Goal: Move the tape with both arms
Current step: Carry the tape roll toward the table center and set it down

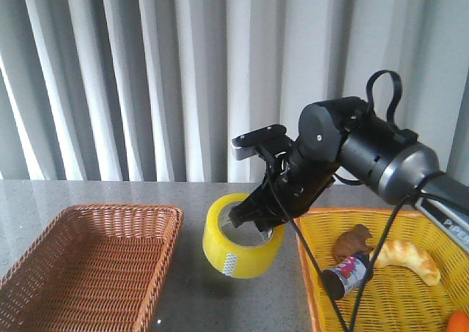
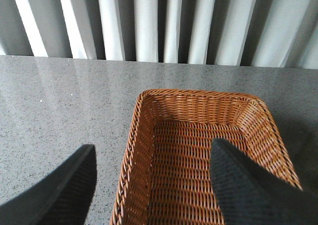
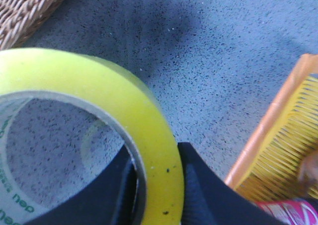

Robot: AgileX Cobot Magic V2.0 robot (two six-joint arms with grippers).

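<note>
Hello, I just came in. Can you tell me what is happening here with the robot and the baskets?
The right gripper holds the yellow tape by its wall, one finger inside the core and one outside, in the air over the grey table, between the brown basket and the yellow basket. The yellow basket holds a croissant and some other small items. The left gripper is open and empty short of the brown basket. The handover has not happened yet.

front cam forward, left wrist cam forward over the brown basket, right wrist cam close-down
</note>
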